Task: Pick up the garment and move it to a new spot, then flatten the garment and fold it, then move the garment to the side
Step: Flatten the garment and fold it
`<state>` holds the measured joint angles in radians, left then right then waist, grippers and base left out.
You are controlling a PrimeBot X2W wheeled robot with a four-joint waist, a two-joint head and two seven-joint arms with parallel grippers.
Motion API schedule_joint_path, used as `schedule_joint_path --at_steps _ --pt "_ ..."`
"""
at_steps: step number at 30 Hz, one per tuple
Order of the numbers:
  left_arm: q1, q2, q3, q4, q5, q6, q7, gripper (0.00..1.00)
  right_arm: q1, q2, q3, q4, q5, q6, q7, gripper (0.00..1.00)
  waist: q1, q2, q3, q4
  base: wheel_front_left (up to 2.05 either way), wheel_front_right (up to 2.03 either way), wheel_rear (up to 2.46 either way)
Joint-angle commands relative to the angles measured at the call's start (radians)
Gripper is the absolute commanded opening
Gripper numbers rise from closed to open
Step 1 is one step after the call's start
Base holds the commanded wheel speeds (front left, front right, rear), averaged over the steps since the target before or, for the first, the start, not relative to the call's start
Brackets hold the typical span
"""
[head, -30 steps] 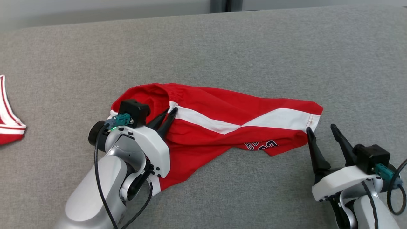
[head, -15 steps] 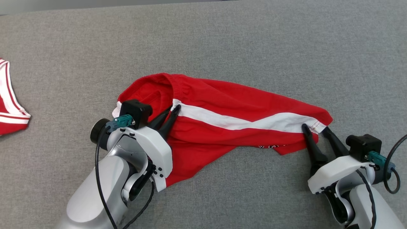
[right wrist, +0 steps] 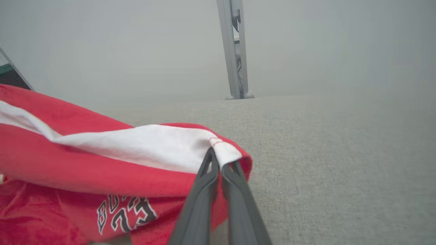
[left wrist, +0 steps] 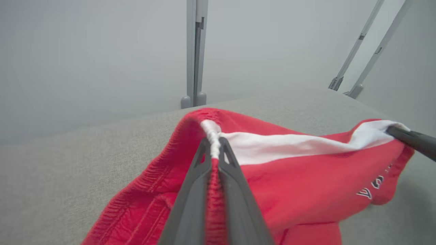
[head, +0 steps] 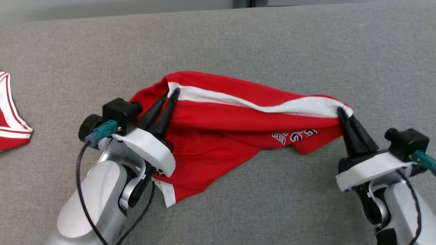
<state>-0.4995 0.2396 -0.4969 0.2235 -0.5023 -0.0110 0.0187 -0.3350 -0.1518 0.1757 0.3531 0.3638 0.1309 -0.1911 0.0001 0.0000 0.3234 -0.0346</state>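
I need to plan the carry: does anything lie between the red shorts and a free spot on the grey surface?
Nothing visible blocks the red shorts. A second red-and-white garment lies at the far left of the grey surface, apart from them, so that side is probably best avoided.

The red garment [right wrist: 68, 177] bears "23" by partly hidden lettering.
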Motion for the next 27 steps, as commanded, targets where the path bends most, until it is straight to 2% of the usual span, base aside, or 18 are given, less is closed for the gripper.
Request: schedule_joint_path --at_steps 1,7,18,27 --pt "0.000 0.013 0.017 -0.031 0.008 0.011 -0.029 0.00 -0.018 -0.020 -0.005 -0.045 0.008 0.000 0.000 0.00 -0.0001 0.0000 -0.021 -0.003 0.00 0.00 0.00" --pt "-0.025 0.044 0.050 -0.132 0.027 0.032 -0.076 0.00 -0.064 -0.058 -0.028 -0.195 0.021 0.000 0.040 0.00 -0.0001 0.0000 -0.075 0.005 0.00 0.00 0.00" --pt "-0.109 0.099 0.131 -0.284 0.034 0.071 -0.067 0.00 -0.176 -0.127 -0.088 -0.431 -0.003 0.000 0.151 0.00 -0.0001 0.0000 -0.155 0.034 0.00 0.00 0.00" --pt "-0.097 0.131 0.185 -0.391 -0.002 0.098 -0.038 0.00 -0.209 -0.143 -0.117 -0.534 -0.007 0.000 0.236 0.00 -0.0001 0.0000 -0.185 0.032 0.00 0.00 0.00"
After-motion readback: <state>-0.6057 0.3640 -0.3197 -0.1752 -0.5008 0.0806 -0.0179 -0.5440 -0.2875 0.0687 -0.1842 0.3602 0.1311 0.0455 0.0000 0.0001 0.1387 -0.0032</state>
